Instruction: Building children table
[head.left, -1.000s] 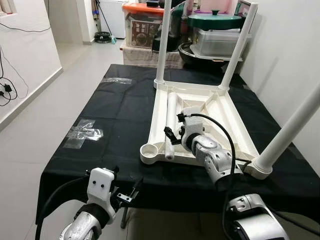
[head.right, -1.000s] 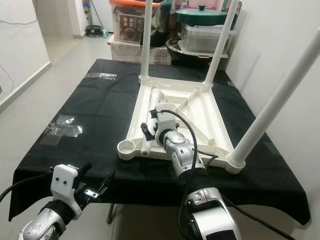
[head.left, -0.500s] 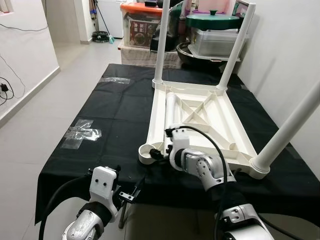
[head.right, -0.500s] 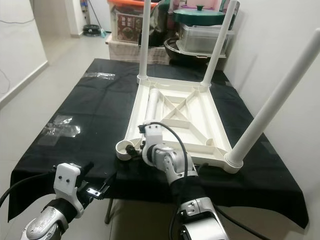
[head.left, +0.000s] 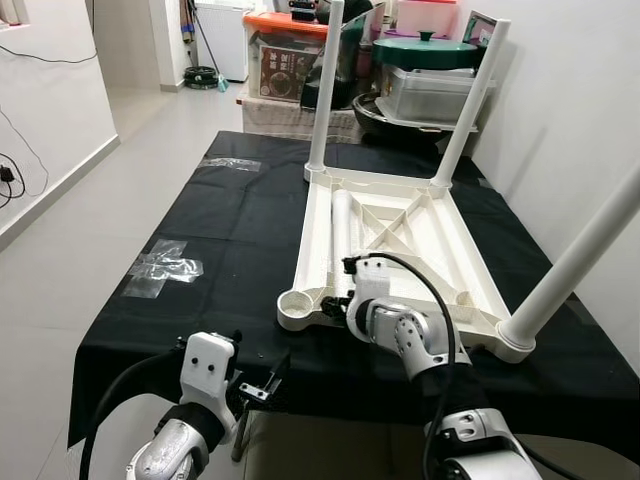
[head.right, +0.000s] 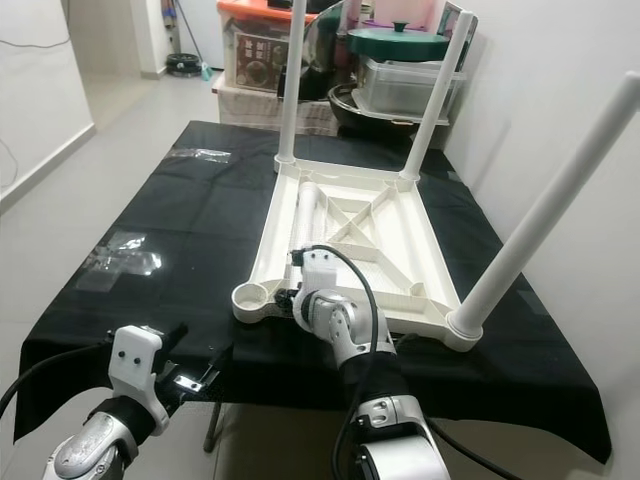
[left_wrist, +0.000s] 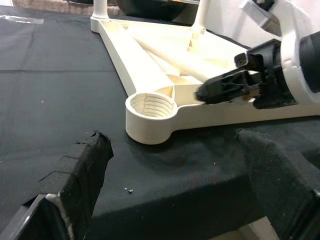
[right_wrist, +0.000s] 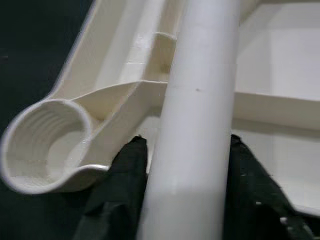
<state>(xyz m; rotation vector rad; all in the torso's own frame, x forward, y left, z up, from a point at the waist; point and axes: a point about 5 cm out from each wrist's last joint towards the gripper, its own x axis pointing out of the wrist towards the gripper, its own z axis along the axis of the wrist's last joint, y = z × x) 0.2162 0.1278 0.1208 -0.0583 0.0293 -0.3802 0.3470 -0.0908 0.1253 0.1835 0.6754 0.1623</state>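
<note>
A white children's table (head.left: 306, 250) lies upside down on the black cloth. Three legs stand screwed in: two at the far corners (head.left: 325, 90) and one at the near right (head.left: 580, 255). A loose leg (head.left: 341, 225) lies inside the frame along its left side. The near-left threaded socket (head.left: 297, 303) is empty. My right gripper (head.left: 337, 305) is at the loose leg's near end, beside the socket, shut on the leg (right_wrist: 200, 100), one black finger (right_wrist: 122, 195) against each side. My left gripper (head.left: 258, 375) hangs open at the cloth's front edge, facing the socket (left_wrist: 150, 107).
Storage boxes and a green-lidded pot (head.left: 430, 50) crowd the far end of the table. Clear tape (head.left: 165, 268) is stuck to the cloth on the left. A white wall runs close along the right side. Open tiled floor (head.left: 70, 250) lies to the left.
My right gripper has come down from above the loose leg to its near end by the socket and now holds it. The left arm has hardly moved.
</note>
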